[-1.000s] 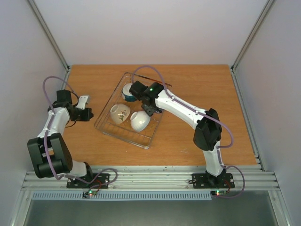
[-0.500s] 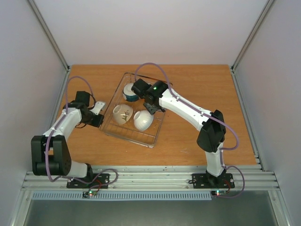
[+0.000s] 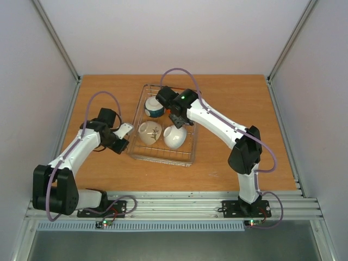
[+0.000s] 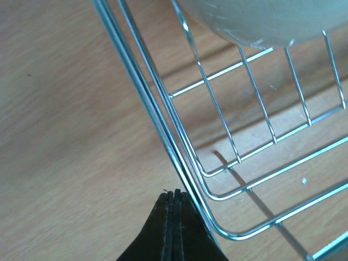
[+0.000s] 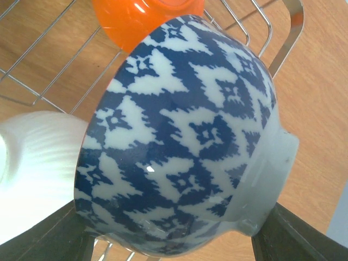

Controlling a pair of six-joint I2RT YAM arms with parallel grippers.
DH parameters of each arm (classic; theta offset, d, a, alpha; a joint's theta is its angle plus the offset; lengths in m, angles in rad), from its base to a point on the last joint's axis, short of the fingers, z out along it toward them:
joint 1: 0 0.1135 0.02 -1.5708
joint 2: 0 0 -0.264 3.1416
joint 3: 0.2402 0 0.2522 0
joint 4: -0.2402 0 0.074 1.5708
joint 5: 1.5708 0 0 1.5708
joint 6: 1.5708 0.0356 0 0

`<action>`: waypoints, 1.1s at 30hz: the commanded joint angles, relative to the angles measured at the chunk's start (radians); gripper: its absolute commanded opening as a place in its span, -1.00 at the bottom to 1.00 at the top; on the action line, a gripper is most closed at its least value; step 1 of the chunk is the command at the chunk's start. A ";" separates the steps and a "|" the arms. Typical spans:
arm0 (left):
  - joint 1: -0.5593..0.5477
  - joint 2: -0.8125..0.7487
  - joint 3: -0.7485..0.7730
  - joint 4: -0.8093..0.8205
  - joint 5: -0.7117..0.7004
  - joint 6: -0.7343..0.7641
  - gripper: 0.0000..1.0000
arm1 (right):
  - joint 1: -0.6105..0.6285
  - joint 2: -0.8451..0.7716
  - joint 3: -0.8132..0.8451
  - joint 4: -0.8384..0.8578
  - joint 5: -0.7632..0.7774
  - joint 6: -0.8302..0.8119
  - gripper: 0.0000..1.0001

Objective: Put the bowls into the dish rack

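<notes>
The right hand [image 3: 174, 115] grips the blue-patterned bowl [image 5: 185, 136] mid-frame over the dish rack [image 3: 163, 161], the closed left hand [image 4: 173, 199] beside the rack's left rim.

— Any writing to read here?
— None. The dark-blue patterned bowl [image 5: 185, 136] bears only diamond shapes, no letters.
— Labels on the arms?
— Just a green light [image 3: 184, 98] on the right arm [image 3: 217, 122]; nothing legible.

In the right wrist view the dark-blue patterned ceramic bowl [image 5: 185, 141] hides most of the silver wire dish rack [image 5: 292, 30], the top edge crops the glossy orange bowl [image 5: 141, 19], and the left edge the ribbed white bowl [image 5: 38, 168].
</notes>
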 commanded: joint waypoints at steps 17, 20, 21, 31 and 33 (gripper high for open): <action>-0.287 0.193 0.083 0.033 0.061 -0.020 -0.99 | -0.104 0.174 0.184 -0.036 0.031 -0.013 -0.98; -0.292 0.173 0.090 0.048 0.076 -0.034 -0.99 | -0.113 0.220 0.237 -0.051 0.041 -0.024 -0.97; -0.292 0.159 0.091 0.055 0.074 -0.039 -0.99 | -0.116 0.235 0.253 -0.058 0.044 -0.026 -0.97; -0.292 -0.088 0.044 0.189 0.056 -0.057 -0.23 | -0.149 0.338 0.329 -0.112 0.089 -0.022 -0.97; -0.292 -0.141 0.025 0.209 0.042 -0.062 -0.19 | -0.154 0.349 0.344 -0.122 0.088 -0.023 -0.98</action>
